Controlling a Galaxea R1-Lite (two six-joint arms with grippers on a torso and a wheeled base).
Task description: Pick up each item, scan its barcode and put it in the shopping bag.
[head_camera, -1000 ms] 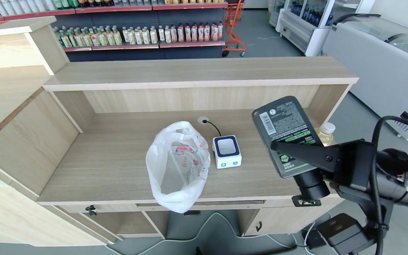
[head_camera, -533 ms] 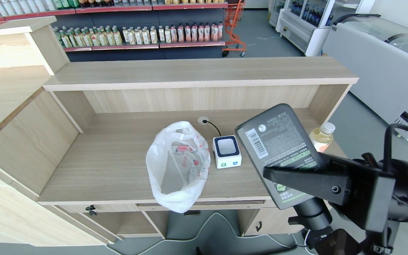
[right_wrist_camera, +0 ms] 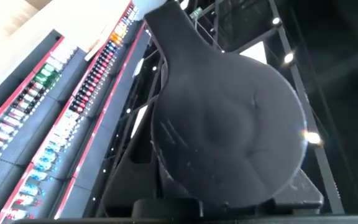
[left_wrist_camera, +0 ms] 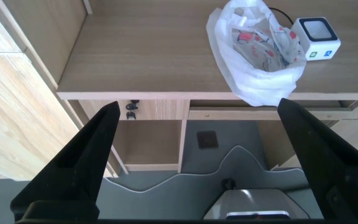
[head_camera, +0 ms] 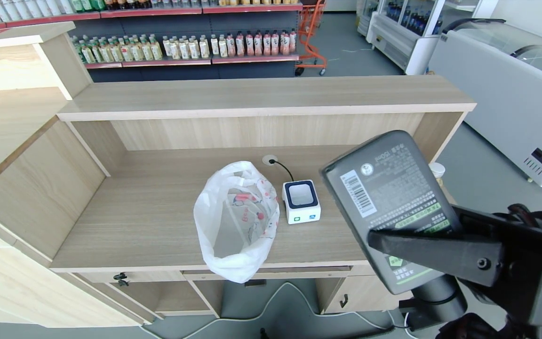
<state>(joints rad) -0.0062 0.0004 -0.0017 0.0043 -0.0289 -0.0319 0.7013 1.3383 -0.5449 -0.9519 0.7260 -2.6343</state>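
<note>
One dark grey pump bottle (head_camera: 393, 188) is clamped at its lower end in the right claw (head_camera: 395, 241), raised over the wooden counter (head_camera: 158, 212); it is judged pliable and slippery, best gripped near a seam. The left claw (left_wrist_camera: 199, 104) is spread apart.

Shop interior, evenly bright. Before me is a light wood surface (head_camera: 158, 212) with a raised back ledge (head_camera: 261, 96). Behind it are shelves (head_camera: 247, 59) lined with bottles (head_camera: 181, 47), an orange cart (head_camera: 309, 28) and grey floor (head_camera: 355, 52). A white chest freezer (head_camera: 497, 94) stands to my right.
</note>
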